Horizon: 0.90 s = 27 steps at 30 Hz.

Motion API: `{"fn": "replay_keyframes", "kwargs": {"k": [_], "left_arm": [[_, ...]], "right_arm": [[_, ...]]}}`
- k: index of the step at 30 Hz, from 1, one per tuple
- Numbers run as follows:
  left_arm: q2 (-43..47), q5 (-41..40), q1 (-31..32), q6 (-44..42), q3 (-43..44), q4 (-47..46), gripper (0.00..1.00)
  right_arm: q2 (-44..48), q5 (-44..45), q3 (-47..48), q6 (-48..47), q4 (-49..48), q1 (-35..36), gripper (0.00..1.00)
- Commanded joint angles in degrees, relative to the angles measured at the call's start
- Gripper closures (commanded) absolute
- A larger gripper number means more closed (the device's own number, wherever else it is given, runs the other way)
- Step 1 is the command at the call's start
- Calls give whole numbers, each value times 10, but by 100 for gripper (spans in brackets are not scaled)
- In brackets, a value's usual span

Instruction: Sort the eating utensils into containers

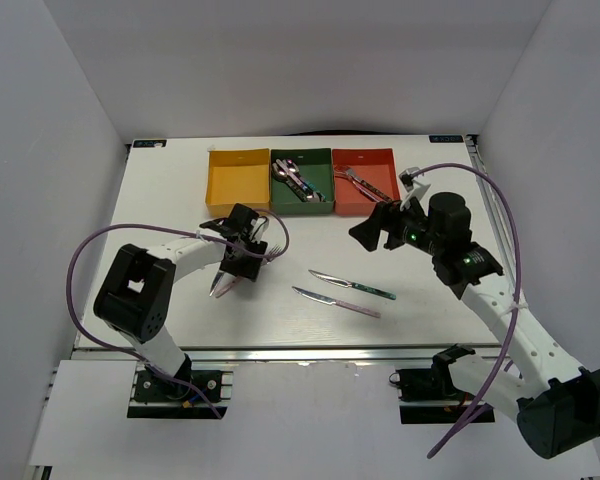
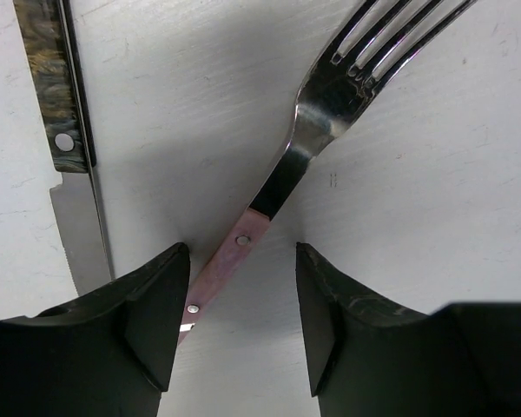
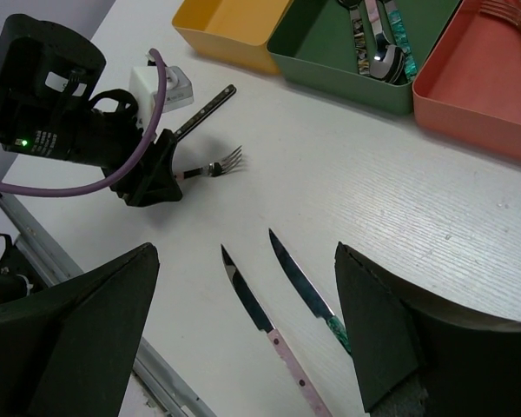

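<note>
The pink-handled fork (image 2: 313, 104) lies flat on the white table (image 1: 280, 330), at about 8 o'clock from the table's middle in the top view. In the left wrist view its tines point to 1 o'clock and its handle runs down toward 7 o'clock. The left gripper (image 2: 241, 256) is down over that handle with its jaws parted, one finger on each side. There is clear table showing between the handle and the right-hand finger, so nothing is clamped. Just beside the fork, at its 9 o'clock in that view, lies a dark-handled knife (image 2: 65, 113), also flat, its blade running down toward the gripper.

Out at 4 to 5 o'clock from the table's middle, two more knives lie near each other, roughly parallel: a teal-handled knife (image 1: 352, 285) and a pink-handled knife (image 1: 337, 302).

Along the 12 o'clock edge stand the three bins in a row, touching. The yellow bin (image 1: 237, 180) is on the left. The green bin (image 1: 320, 165) in the middle holds spoons (image 1: 292, 180). The red-orange bin (image 1: 375, 165) on the right holds forks (image 1: 365, 185).

The right gripper (image 3: 245, 261) hangs at about 3 o'clock, above the table just in front of the red-orange bin, jaws spread wide and holding nothing.
</note>
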<state>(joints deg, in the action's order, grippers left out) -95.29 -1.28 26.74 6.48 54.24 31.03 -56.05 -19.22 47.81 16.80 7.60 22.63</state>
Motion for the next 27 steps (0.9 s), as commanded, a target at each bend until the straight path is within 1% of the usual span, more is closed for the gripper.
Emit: {"fn": "replay_keyframes", "kwargs": {"k": [1, 2, 3, 5, 6, 8, 9, 10, 12, 14, 16, 17, 18, 19, 21, 22, 24, 25, 26, 27], "left_arm": [[-12, 12, 2, 8, -10, -7, 39], [-15, 12, 4, 9, -10, -8, 40], [-16, 12, 11, 13, -8, -10, 45], [-20, 9, 23, 16, -5, -11, 50], [-21, 3, 37, 24, -3, -11, 58], [-21, -8, 49, 31, -2, -15, 64], [-19, -11, 59, 38, -4, -17, 65], [-17, -16, 63, 42, -6, -18, 73], [-17, -24, 68, 51, -5, -15, 80], [-16, -28, 70, 61, -3, -9, 99], [-6, -30, 74, 78, -1, -9, 100], [2, -33, 80, 88, 0, -10, 100], [24, -36, 83, 93, -1, -13, 100], [40, -36, 89, 98, 0, -24, 100], [79, -25, 110, 111, -3, -45, 100], [125, -16, 117, 116, -15, -82, 100], [169, 11, 132, 143, -33, -125, 100], [200, 57, 133, 152, -44, -147, 100], [211, 74, 133, 171, -61, -187, 100], [219, 89, 133, 179, -64, -199, 100]], "right_arm": [[14, 13, 2, 14, -7, 9, 13], [15, 18, -1, 20, -7, 11, 13], [20, 29, -2, 24, -9, 14, 12], [25, 39, -12, 38, -21, 21, 11], [30, 45, -16, 46, -26, 22, 11], [32, 31, -37, 56, -43, 23, 11], [33, 3, -45, 72, -69, 23, 11], [32, -11, -61, 81, -92, 23, 11], [31, -27, -74, 109, -123, 23, 11], [33, -27, -90, 123, -134, 23, 11], [46, -17, -108, 158, -164, 23, 11], [56, -12, -134, 176, -179, 22, 11], [60, -14, -148, 214, -221, 23, 12], [61, -20, -164, 237, -246, 23, 12], [54, -20, -202, 279, -286, 26, 16], [49, -13, -211, 312, -321, 39, 17], [27, 25, -221, 329, -343, 63, 18], [19, 39, -220, 336, -360, 92, 18], [-3, 63, -215, 337, -366, 108, 18], [-16, 76, -208, 340, -372, 121, 18]]}}
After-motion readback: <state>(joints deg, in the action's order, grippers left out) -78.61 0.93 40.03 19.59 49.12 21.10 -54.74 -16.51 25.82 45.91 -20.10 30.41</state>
